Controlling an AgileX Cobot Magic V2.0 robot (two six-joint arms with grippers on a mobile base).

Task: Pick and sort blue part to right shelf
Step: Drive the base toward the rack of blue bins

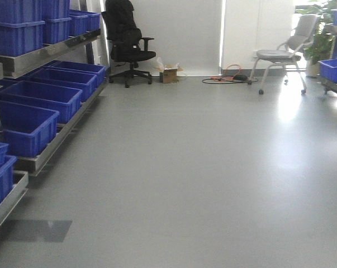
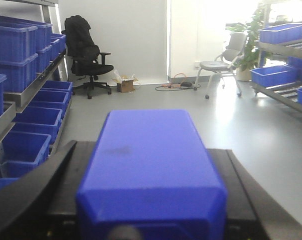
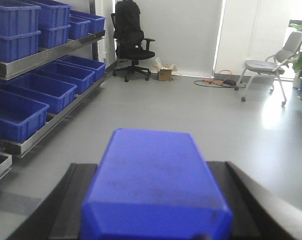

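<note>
left shelf: steel rack along the left wall, rows of blue bins sitting open side up, ready to take parts.
left end effector: closed onto a blue part. dark fingers sit flush on both long sides, so the block stays level for carrying. contact edges partly hidden low in the left wrist view.
floor: bare grey, nothing lying in the lane ahead.
black chair: at the far wall, well apart from the robot.
cardboard box: just beside the black chair, against the wall.
cables: loose on the floor by the far wall, a snag risk if the base drives that far.
right end effector: also clamped on a second blue part, same flat hold between dark fingers.
grey chair: far right, near the bright window.
right shelf: the target, at the right edge, carrying a blue bin. well apart from both held parts.
step judged: transport, parts picked but not yet placed. the base likely needs to turn right and close in.
</note>
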